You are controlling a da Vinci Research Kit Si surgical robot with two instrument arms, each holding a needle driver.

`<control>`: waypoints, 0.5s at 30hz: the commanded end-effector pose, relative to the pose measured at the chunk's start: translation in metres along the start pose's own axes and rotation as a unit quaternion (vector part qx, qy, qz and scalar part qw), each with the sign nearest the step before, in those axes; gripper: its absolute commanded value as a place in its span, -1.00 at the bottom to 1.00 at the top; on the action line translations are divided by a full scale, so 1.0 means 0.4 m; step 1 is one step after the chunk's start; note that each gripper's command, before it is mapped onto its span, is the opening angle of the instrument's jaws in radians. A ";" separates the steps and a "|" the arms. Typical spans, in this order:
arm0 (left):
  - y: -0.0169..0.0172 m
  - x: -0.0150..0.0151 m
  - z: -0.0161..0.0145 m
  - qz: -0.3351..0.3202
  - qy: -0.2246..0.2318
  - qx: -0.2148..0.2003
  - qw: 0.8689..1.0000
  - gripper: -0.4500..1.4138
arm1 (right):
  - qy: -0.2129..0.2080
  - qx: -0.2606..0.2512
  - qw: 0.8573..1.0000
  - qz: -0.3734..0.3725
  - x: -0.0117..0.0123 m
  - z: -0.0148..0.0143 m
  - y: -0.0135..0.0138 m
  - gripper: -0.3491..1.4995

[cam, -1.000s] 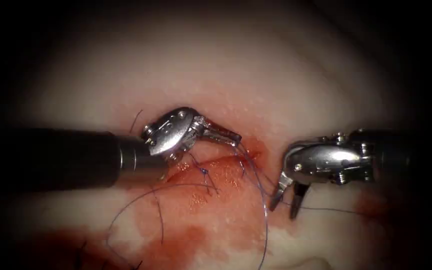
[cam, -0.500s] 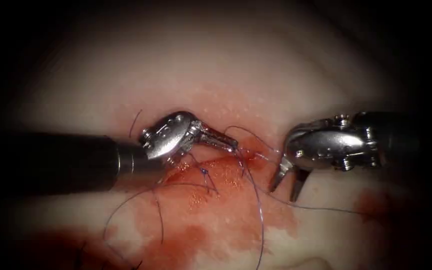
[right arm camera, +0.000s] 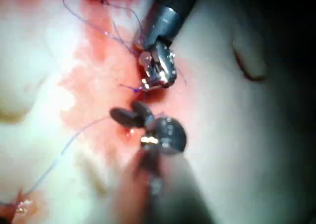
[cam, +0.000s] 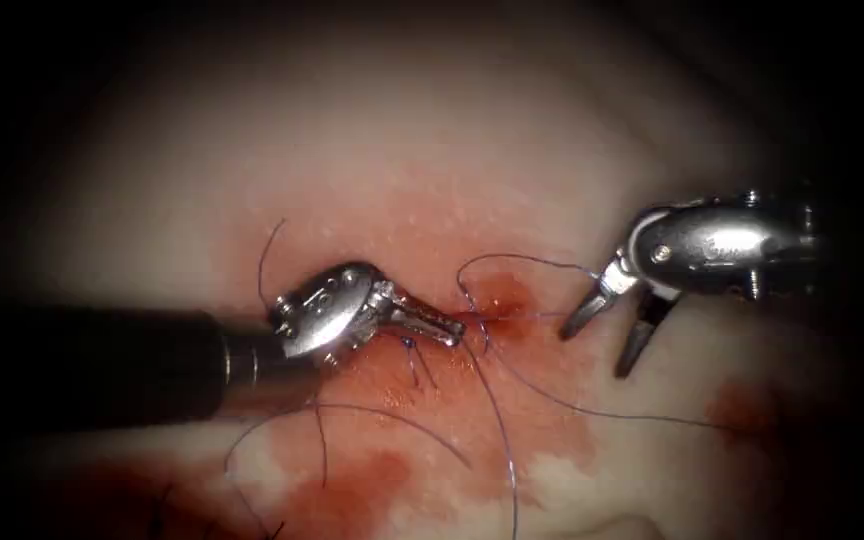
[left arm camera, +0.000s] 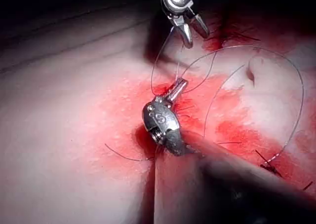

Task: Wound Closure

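Surgical training bench, lit by an endoscope against dark surroundings. Pale pork-belly tissue (cam: 432,150) stained with red fluid (cam: 372,480), crossed by purple suture thread (cam: 592,410).

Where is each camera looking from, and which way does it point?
Endoscope view: from above and in front, looking down at the pale, red-stained tissue; the left arm's silver two-jawed tool holds thin purple thread, and the right arm's silver tool hangs open, holding nothing.
Left wrist view: rides that arm, looking along its dark shaft at its own tool.
Right wrist view: rides that arm, looking at its own open tool.
Shared: both wrist views show both tools, the thread and the tissue.
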 end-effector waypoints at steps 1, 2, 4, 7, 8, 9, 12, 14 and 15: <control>0.0002 -0.0012 0.0005 -0.003 0.000 0.000 1.000 -1.00 | -0.010 -0.017 1.000 0.004 -0.0017 -0.0015 0.0032 0.02; 0.0015 -0.0010 0.0004 -0.004 0.000 0.000 1.000 -1.00 | -0.020 -0.069 0.997 0.007 -0.0027 -0.0037 0.0049 0.14; 0.0022 -0.0010 0.0005 -0.004 0.000 -0.001 1.000 -1.00 | -0.021 -0.086 0.996 0.005 -0.0030 -0.0046 0.0058 0.27; 0.0034 -0.0011 0.0008 -0.004 -0.001 -0.001 1.000 -1.00 | -0.016 -0.125 0.992 0.006 -0.0031 -0.0072 0.0083 0.51; 0.0037 -0.0013 0.0009 -0.004 -0.001 -0.002 1.000 -1.00 | -0.007 -0.137 0.991 0.010 -0.0031 -0.0082 0.0090 0.51; 0.0038 -0.0013 0.0010 -0.004 -0.001 -0.001 1.000 -1.00 | 0.004 -0.146 0.989 0.015 -0.0030 -0.0090 0.0096 0.51; 0.0040 -0.0015 0.0011 -0.004 -0.001 0.000 1.000 -1.00 | 0.049 -0.177 0.983 0.023 -0.0034 -0.0103 0.0114 0.51; 0.0043 -0.0014 0.0012 -0.004 -0.001 -0.001 1.000 -1.00 | 0.059 -0.194 0.979 0.028 -0.0040 -0.0092 0.0123 0.54; 0.0043 -0.0014 0.0012 -0.004 -0.001 0.001 1.000 -1.00 | 0.062 -0.204 0.976 0.033 -0.0046 -0.0079 0.0126 0.56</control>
